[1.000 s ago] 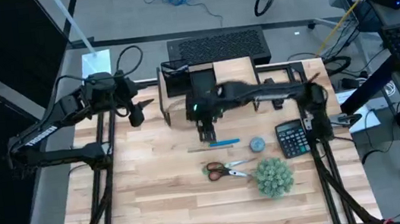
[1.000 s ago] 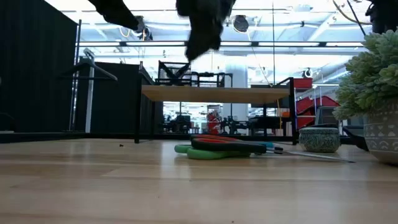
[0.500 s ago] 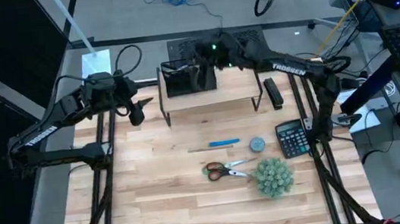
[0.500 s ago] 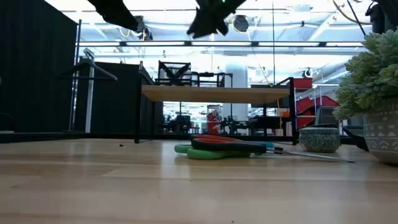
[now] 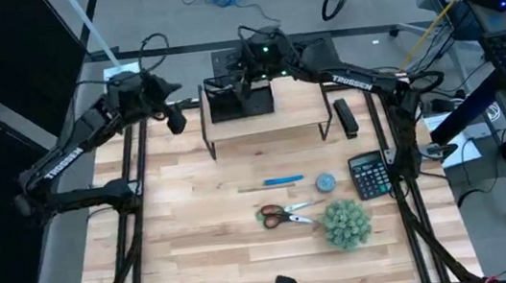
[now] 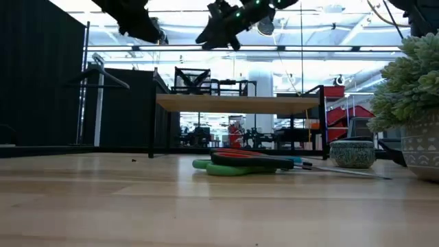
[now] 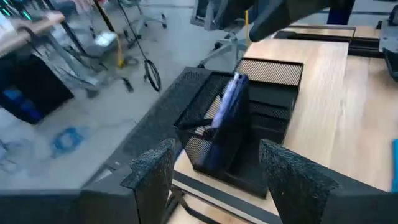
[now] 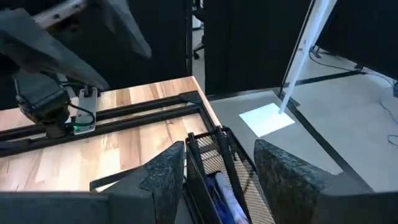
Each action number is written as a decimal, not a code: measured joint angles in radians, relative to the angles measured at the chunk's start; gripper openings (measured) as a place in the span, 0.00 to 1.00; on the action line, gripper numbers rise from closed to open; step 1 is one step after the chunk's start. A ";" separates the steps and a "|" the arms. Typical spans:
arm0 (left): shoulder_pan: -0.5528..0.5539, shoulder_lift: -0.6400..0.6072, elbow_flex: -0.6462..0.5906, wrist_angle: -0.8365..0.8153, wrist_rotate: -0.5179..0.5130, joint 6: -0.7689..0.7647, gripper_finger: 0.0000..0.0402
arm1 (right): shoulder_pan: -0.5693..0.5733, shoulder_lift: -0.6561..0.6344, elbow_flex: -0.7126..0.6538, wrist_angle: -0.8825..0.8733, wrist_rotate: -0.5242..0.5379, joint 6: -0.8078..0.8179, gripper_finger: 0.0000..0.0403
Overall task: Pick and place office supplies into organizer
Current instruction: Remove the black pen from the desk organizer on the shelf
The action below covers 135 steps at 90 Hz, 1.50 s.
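The black mesh organizer [image 5: 238, 100] stands on the left end of the wooden riser shelf [image 5: 289, 116]. Its pen cup holds blue pens [image 7: 227, 109], also seen in the right wrist view [image 8: 221, 186]. My right gripper [image 5: 243, 73] hovers open just above the cup [image 8: 214, 152], with nothing between its fingers. My left gripper [image 5: 176, 122] hangs open to the left of the shelf and faces the organizer [image 7: 249, 118]. A blue pen [image 5: 284, 180], a thin dark pen [image 5: 261, 189] and green- and red-handled scissors [image 5: 286, 216] lie flat on the table.
A calculator [image 5: 368, 174], a small round pot [image 5: 325, 182] and a fuzzy green plant [image 5: 345, 224] stand on the table's right half. A black stapler-like item [image 5: 345, 116] lies by the shelf's right end. A dark speckled slab sits behind the shelf.
My right gripper has risen from just above the table near the blue pen and swung toward the far edge, and now hangs over the organizer. My left gripper has shifted a little toward the far edge. The things on the table have stayed put.
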 joint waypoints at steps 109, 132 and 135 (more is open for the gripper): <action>0.038 0.258 0.159 0.029 0.142 -0.199 0.40 | 0.029 0.034 0.001 -0.248 0.134 -0.076 0.44; 0.033 0.357 0.272 -0.137 0.128 -0.195 0.40 | 0.044 0.036 0.000 -0.232 0.162 -0.092 0.44; 0.032 0.359 0.272 -0.152 0.128 -0.195 0.40 | 0.044 0.036 0.000 -0.232 0.162 -0.093 0.44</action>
